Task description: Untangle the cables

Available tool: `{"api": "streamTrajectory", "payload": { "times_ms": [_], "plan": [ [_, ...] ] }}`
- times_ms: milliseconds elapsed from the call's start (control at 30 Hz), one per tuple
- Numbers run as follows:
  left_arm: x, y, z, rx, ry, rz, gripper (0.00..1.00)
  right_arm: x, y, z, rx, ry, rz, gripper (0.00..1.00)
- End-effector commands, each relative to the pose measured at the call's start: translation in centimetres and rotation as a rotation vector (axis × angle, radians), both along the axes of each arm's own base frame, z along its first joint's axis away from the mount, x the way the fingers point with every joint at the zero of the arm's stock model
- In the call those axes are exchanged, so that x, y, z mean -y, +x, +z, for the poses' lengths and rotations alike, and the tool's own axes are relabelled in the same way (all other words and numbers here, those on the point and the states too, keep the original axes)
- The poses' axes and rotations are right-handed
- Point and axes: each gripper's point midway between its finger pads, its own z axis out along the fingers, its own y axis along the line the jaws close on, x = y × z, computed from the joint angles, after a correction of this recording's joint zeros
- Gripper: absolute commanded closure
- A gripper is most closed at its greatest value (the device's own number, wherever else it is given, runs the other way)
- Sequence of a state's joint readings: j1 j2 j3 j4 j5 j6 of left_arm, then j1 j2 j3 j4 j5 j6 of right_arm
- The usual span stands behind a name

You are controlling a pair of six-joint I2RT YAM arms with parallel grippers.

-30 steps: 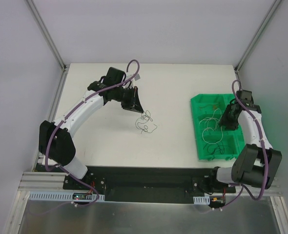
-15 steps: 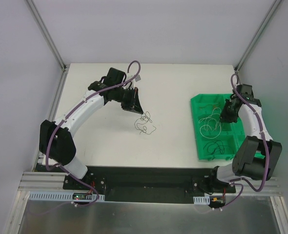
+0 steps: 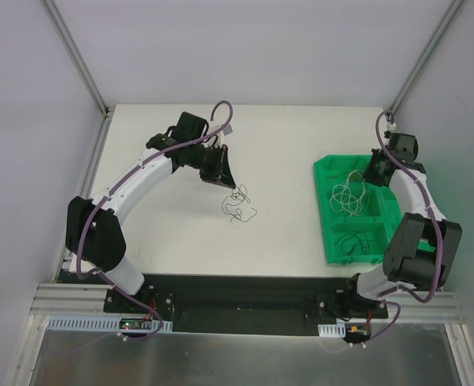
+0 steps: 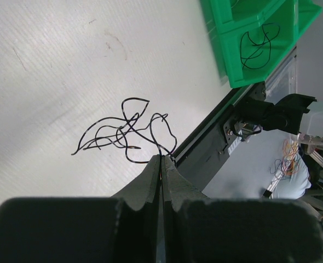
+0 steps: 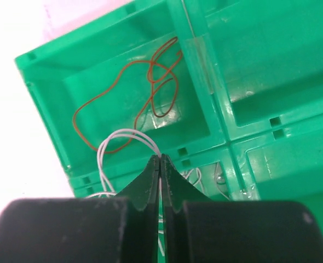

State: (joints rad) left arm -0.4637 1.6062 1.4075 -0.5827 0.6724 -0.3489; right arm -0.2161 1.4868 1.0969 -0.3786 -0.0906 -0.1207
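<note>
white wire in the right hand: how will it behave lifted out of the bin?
Probably floppy: the white wire arcs from the shut right hand and droops in loose loops over the green tray. Likely near weightless, being hair-thin like the black tangle at the left hand. It may snag on tray dividers or slip from the pinch.

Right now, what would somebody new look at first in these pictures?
The bright green tray on the table's right side jumps out first. There the right gripper pinches a white wire, near a red-orange wire lying in one compartment. In the middle of the table, the left gripper pinches a black wire tangle.
</note>
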Motion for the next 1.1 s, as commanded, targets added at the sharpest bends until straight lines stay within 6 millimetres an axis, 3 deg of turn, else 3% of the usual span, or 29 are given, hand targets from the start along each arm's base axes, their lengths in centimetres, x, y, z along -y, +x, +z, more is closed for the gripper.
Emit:
{"api": "streamTrajectory", "payload": {
  "times_ms": [0, 167, 300, 433, 533, 600, 667, 767, 833, 933, 1000, 1067],
  "plan": [
    [-0.1, -0.3, 0.6, 0.027, -0.004, -0.022, 1.0, 1.6, -0.5, -0.7, 0.012, -0.098, -0.02, 1.0],
    [-0.2, -0.2, 0.3, 0.028, 0.004, -0.019, 1.0, 2.0, -4.3, -0.9, 0.031, -0.153, -0.077, 1.0],
    [0.1, 0.0, 0.2, 0.019, -0.002, -0.028, 1.0, 2.0, -6.1, -3.1, -0.028, -0.156, -0.094, 1.0],
    [0.2, 0.2, 0.2, 0.017, -0.002, -0.031, 1.0, 1.9, -7.4, -3.0, -0.079, -0.141, -0.125, 0.98],
    [0.4, 0.4, 0.2, 0.012, -0.008, -0.033, 1.0, 1.9, -7.8, -1.5, -0.093, -0.14, -0.137, 0.82],
    [0.5, 0.5, 0.3, 0.011, -0.012, -0.034, 1.0, 2.3, -8.0, 0.1, -0.105, -0.155, -0.166, 0.62],
    [0.6, 0.5, 0.3, 0.007, -0.011, -0.032, 1.0, 2.5, -8.5, 1.4, -0.133, -0.166, -0.194, 0.51],
    [0.7, 0.6, 0.3, -0.002, -0.013, -0.027, 1.0, 2.8, -8.8, 3.6, -0.151, -0.256, -0.221, 0.38],
    [0.7, 0.7, 0.3, -0.008, -0.015, -0.022, 1.0, 1.7, -8.1, 5.0, -0.119, -0.319, -0.165, 0.31],
    [0.8, 0.7, 0.5, -0.02, -0.018, -0.008, 1.0, -3.7, -5.7, 6.7, -0.018, -0.28, 0.058, 0.29],
    [0.7, 0.6, 0.5, -0.032, -0.017, 0.006, 1.0, -10.7, -4.1, 6.7, 0.069, -0.119, 0.336, 0.26],
    [0.7, 0.5, 0.5, -0.051, -0.018, 0.024, 1.0, -18.5, -4.6, 6.4, 0.102, 0.114, 0.614, 0.26]
  ]
}}
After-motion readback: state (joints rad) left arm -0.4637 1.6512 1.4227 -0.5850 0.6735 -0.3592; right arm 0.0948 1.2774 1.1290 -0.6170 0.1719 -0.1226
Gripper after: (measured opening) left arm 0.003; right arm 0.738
